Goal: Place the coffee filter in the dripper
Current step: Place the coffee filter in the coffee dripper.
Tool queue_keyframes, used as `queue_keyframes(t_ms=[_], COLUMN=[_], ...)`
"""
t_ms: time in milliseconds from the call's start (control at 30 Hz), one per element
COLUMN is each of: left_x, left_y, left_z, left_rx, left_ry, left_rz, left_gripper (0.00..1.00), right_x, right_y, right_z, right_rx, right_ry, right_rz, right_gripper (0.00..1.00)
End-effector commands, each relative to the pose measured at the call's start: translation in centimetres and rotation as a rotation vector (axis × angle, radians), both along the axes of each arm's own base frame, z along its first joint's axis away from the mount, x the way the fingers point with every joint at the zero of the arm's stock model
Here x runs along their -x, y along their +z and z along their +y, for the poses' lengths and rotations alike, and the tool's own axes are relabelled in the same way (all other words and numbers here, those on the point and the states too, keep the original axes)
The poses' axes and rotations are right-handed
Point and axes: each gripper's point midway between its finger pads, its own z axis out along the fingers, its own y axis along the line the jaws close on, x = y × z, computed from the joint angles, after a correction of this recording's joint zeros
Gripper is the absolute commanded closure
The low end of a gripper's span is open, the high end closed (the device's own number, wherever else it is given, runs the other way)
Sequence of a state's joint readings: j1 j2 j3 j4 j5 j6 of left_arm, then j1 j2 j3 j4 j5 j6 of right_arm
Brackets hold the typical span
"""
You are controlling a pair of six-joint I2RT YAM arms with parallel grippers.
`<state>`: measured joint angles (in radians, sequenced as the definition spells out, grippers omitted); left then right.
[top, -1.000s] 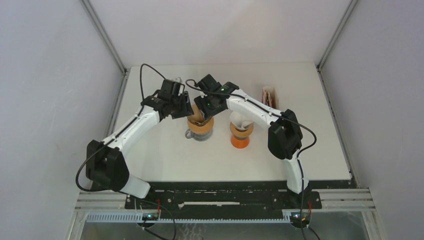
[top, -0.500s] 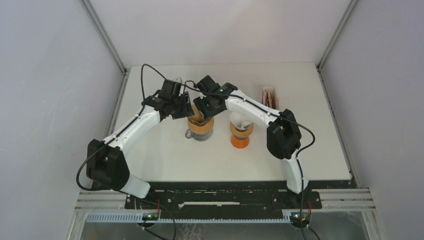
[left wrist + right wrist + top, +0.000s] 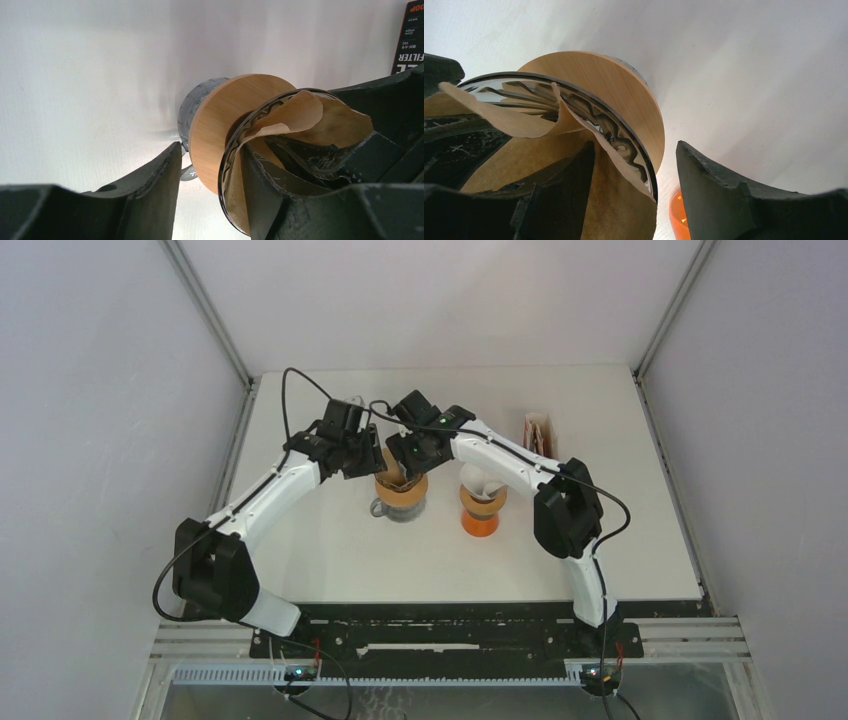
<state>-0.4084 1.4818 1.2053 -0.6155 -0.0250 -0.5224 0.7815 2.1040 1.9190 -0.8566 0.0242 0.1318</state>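
**Partly hidden: filter in the dripper, both hands astride its rim**

From above, the dripper (image 3: 402,487) is largely covered by the two hands gathered over it. The left hand (image 3: 210,150) is seen spread, not clenched. One finger lies inside the cone on the brown coffee filter (image 3: 300,117), and the other stands outside, apart from the wooden collar (image 3: 215,120). The right hand (image 3: 635,150) is likewise unclenched, its inner finger laid on the paper and its outer finger clear of the collar. The filter is seated in the glass cone, crumpled, with its edges raised past the rim. The vessel (image 3: 192,102) beneath the collar is mostly hidden. Beside the right hand's outer finger an orange object (image 3: 680,220) is cut off. Beyond the left hand's inner finger a filter box (image 3: 411,35) is only partly shown.
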Motion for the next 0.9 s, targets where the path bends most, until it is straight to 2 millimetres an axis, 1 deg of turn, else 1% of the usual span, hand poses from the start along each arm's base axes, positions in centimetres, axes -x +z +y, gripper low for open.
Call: queue_keyframes(t_ms=[0,233,367,500,633,867], left_x=[0.0,-0.1,-0.1,-0.2,-0.5,-0.6], left_y=[0.4,0.7,1.4,2.1,3.4,4.8], left_z=[0.1,0.0,-0.1,-0.2,-0.3,-0.6], left_rx=[-0.01,-0.004,0.007,0.018,0.032,0.053], left_ry=[-0.005,-0.008,-0.009,-0.012,-0.009,-0.013], left_rz=[-0.021,-0.027,-0.042,-0.058,-0.087,-0.113], left_gripper=[0.48,0.48,0.48,0.48,0.47,0.44], right_x=[-0.5,-0.4,-0.4,-0.3,-0.3,-0.4], right_y=[5.6,7.6,8.3,8.4,8.8,9.1], right_z=[0.9,0.8,0.6,0.5,0.2,-0.2], right_rx=[-0.108,-0.142,-0.152,-0.149,-0.143,-0.139], right_ry=[0.021,0.021,0.017,0.016,0.01,0.001], right_rz=[-0.111,-0.139,-0.152,-0.152,-0.161,-0.169], right_gripper=[0.3,0.27,0.27,0.26,0.26,0.26])
